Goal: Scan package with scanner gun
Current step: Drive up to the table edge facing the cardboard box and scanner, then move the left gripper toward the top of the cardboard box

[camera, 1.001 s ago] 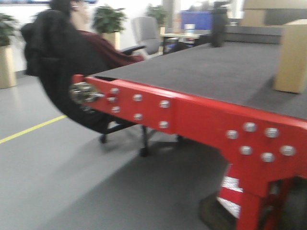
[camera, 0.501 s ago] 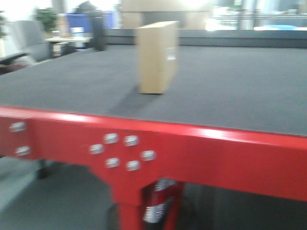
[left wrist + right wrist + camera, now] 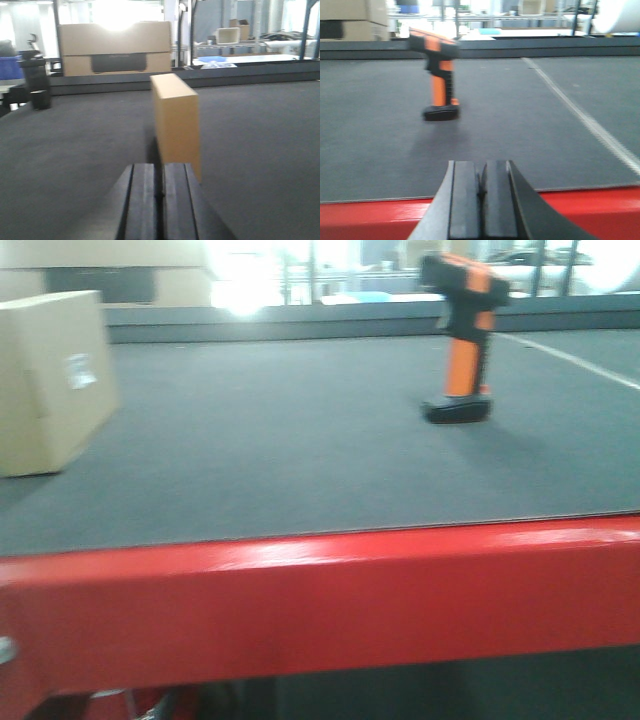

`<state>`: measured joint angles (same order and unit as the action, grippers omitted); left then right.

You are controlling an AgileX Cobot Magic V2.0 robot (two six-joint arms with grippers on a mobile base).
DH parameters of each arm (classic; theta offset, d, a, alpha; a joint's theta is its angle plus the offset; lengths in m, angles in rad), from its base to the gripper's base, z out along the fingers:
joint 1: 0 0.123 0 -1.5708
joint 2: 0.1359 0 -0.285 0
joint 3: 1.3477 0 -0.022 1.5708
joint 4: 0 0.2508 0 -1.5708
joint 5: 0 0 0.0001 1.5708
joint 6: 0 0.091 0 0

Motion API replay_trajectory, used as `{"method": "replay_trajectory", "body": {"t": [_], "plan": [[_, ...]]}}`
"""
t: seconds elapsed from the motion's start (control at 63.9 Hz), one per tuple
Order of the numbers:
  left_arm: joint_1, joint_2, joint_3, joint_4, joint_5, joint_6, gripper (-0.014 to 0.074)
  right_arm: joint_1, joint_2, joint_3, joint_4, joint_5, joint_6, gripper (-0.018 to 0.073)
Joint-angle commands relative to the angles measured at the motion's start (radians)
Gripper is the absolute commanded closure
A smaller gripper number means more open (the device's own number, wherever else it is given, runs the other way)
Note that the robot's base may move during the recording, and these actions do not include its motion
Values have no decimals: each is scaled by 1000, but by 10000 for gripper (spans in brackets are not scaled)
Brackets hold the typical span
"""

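one package [image 3: 50, 385], one scanner gun [image 3: 466, 355], both upright, well apart

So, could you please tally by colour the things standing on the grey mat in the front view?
Brown: 1, the package
Orange and black: 1, the scanner gun
Total: 2
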<state>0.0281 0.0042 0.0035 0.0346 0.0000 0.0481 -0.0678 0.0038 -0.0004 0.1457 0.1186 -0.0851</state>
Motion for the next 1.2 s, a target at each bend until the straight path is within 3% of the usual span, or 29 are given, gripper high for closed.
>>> {"method": "replay_trajectory", "body": {"t": [0.0,1.189], "plan": [[-5,-4,-4,-1,-17,-8,708,-1,-4,0,-7,-22,0,712],[-5,-4,-4,-1,-17,-8,708,-1,-4,0,-7,-22,0,712]]}}
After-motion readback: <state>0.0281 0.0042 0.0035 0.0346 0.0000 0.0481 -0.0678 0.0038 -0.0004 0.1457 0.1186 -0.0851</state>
